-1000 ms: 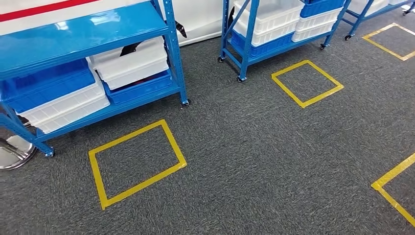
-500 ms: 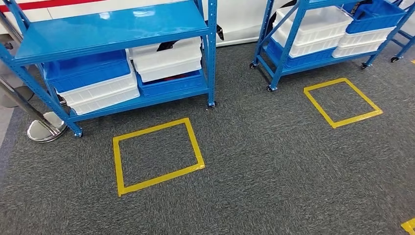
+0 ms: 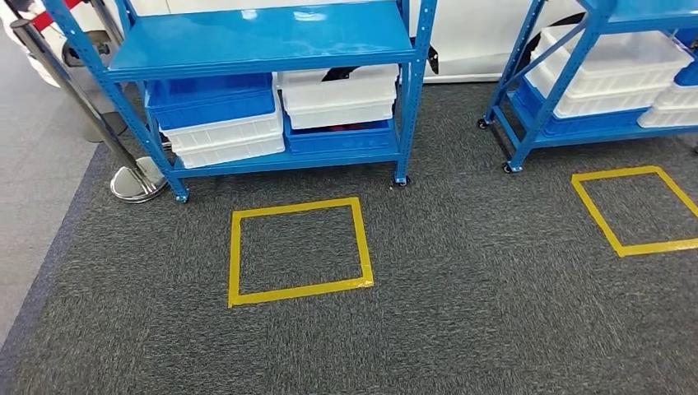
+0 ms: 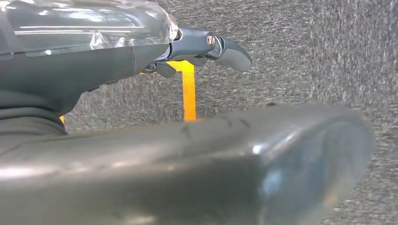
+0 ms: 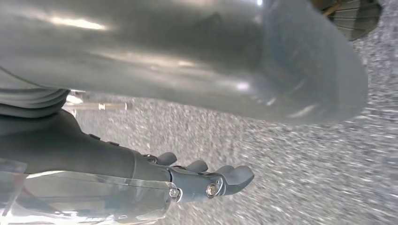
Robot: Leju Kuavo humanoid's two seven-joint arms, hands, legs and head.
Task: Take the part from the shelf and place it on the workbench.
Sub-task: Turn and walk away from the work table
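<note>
Shelf [image 3: 263,41], blue steel, stood upper centre, holding stacked white and blue plastic bins [image 3: 222,123]; the part was indistinguishable. Left hand [image 4: 206,47] and right hand [image 5: 206,180] hung empty, fingers loosely extended over carpet.

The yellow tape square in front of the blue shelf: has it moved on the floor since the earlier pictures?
No. The yellow tape square keeps its place before the blue shelf; both slid together in the head view, so the camera turned, not the square.
</note>
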